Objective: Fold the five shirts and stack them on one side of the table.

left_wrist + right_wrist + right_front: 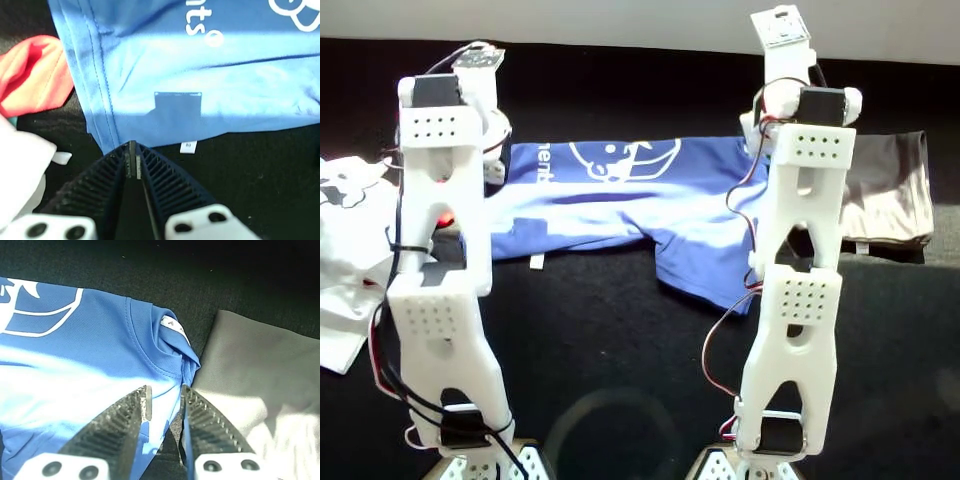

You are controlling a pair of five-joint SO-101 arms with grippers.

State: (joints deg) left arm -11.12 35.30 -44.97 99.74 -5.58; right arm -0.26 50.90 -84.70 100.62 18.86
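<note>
A black cloth surface (620, 350) lies in patchy sunlight, with a pale wall (620, 18) behind it. The blue shirt (610, 200), printed in white, is spread across the far middle, one sleeve trailing nearer. A folded grey shirt (885, 190) lies just beside one end; white shirts (345, 230) and a red shirt (35, 75) are heaped at the other. The left jaws are clenched at the blue hem's corner. The right jaws stand released over the blue shirt's edge by the grey shirt.
</note>
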